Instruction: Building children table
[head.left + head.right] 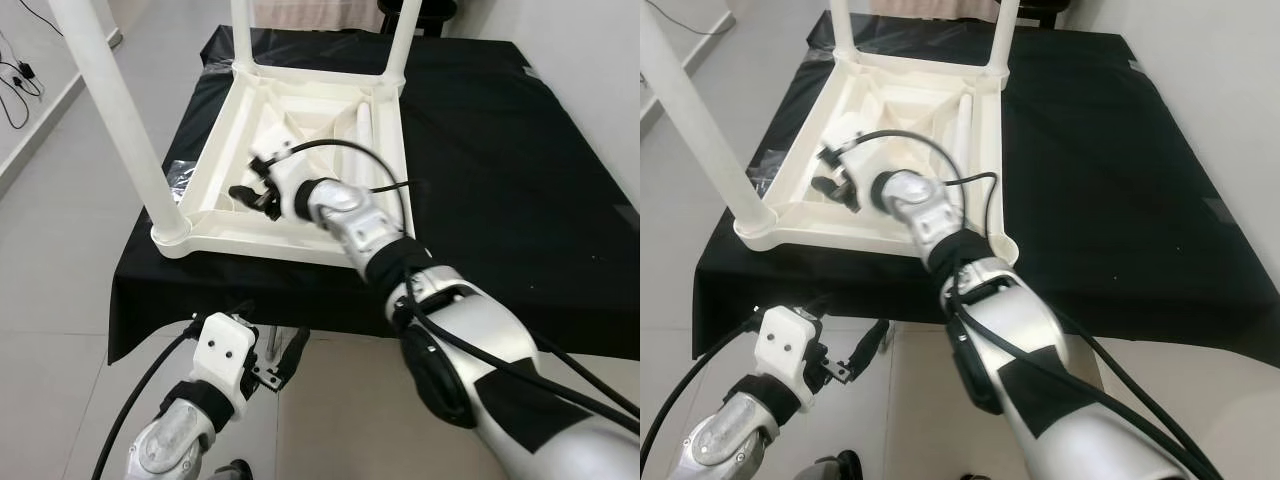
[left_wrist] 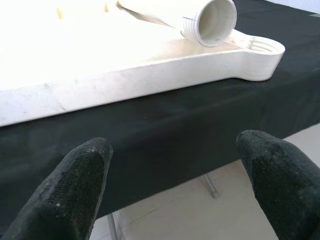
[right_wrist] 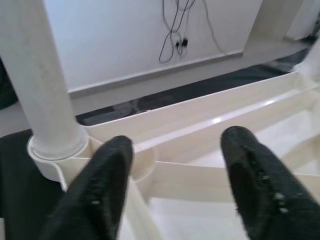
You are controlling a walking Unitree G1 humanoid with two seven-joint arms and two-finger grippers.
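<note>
A white plastic children's table (image 1: 330, 245) lies upside down on a black-covered table (image 1: 500, 150). Three legs stand screwed in, with the near-left leg (image 1: 110, 100) the closest. A loose leg (image 1: 362, 130) lies inside the upturned top, its threaded end (image 2: 212, 20) beside the empty corner socket (image 2: 260, 47). My right gripper (image 1: 250, 192) reaches into the top near its left wall, open, with nothing between its fingers (image 3: 95, 195). My left gripper (image 1: 272, 340) hangs below the black table's front edge, open and holding nothing.
Crumpled clear plastic wrap (image 1: 180, 175) sits at the black table's left edge. Cables (image 1: 20, 80) hang down the white wall at far left. A dark chair (image 1: 420, 15) stands behind the table. A white wall runs along the right.
</note>
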